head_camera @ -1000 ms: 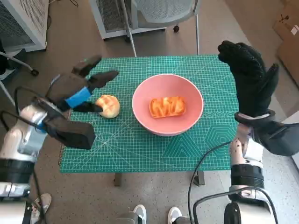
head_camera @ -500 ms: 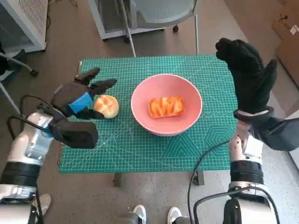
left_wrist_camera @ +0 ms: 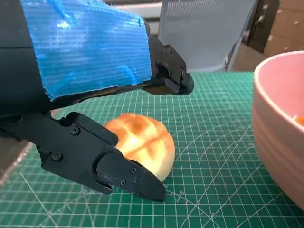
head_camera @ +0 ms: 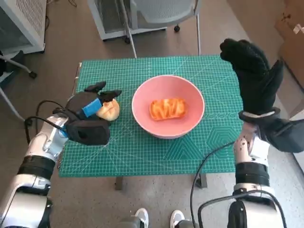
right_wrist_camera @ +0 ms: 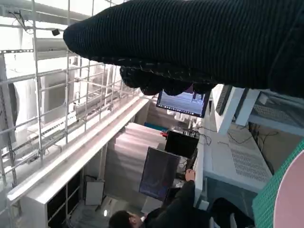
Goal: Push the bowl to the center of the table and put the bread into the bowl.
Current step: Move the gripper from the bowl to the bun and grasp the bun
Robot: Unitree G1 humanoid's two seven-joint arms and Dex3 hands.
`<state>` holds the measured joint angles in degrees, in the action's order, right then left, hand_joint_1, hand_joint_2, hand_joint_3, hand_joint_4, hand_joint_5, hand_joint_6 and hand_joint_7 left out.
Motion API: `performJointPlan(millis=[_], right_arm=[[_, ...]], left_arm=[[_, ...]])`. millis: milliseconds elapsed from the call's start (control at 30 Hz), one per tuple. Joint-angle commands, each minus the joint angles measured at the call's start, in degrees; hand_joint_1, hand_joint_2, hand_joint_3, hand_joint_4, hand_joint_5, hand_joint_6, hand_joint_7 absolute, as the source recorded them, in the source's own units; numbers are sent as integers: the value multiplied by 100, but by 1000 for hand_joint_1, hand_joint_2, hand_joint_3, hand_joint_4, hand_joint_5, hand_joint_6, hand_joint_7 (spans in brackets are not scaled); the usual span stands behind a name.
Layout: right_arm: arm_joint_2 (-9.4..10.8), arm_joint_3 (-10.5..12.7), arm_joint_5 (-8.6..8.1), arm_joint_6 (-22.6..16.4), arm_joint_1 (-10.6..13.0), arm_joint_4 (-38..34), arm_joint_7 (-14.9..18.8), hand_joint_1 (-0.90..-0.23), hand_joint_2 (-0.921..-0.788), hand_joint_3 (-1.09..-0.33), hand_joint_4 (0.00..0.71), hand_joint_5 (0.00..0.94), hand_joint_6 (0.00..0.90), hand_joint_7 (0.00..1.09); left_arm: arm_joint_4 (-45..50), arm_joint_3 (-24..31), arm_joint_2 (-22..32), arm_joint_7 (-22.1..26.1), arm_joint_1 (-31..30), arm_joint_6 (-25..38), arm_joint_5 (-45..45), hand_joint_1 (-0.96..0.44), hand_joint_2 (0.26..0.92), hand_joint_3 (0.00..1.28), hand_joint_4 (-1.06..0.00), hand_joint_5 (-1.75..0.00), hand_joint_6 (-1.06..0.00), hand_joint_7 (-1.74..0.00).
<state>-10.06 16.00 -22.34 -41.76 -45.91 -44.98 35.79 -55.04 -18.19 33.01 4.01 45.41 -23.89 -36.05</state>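
Note:
A pink bowl [head_camera: 168, 112] stands near the middle of the green cutting mat [head_camera: 142, 152], with a flat glazed bread [head_camera: 167, 108] lying inside it. A round golden bun [head_camera: 109, 109] lies on the mat just left of the bowl. My left hand [head_camera: 90, 105] is down at the bun, its fingers [left_wrist_camera: 118, 166] spread on either side of the bun [left_wrist_camera: 142, 145] without closing on it. The bowl's rim [left_wrist_camera: 280, 118] shows beside it in the left wrist view. My right hand [head_camera: 254, 80] is raised upright over the mat's right edge, fingers apart, holding nothing.
A chair [head_camera: 161, 12] stands behind the table, with a white cabinet [head_camera: 23, 21] at the far left and cardboard boxes [head_camera: 292, 28] at the far right. Feet [head_camera: 159, 219] show below the table's front edge. A person [right_wrist_camera: 161, 211] sits at monitors in the right wrist view.
My left hand has come down, settling around the bun. The right hand has held its raised pose. The bowl and both breads have stayed put.

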Motion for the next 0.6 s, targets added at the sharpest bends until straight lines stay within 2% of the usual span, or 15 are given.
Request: performJointPlan(millis=[33, 233, 600], right_arm=[[-75, 23, 26, 0, 63, -49, 5, -627, -921, -609, 264, 4, 381, 10], [-101, 11, 61, -42, 101, 4, -39, -626, -921, -610, 263, 3, 378, 8], [-159, -15, 145, -101, 132, 52, -117, -611, -921, -625, 254, 0, 358, 1]], left_arm=[[-518, -145, -181, -146, 303, -34, -41, -429, 812, 0, -115, 0, -344, 0], [-1016, -264, -400, -182, 531, 69, -9, -380, 798, 1, -110, 0, -324, 0], [-1523, -652, -597, -357, 796, 417, -262, -55, 788, 3, -125, -8, -317, -5]])
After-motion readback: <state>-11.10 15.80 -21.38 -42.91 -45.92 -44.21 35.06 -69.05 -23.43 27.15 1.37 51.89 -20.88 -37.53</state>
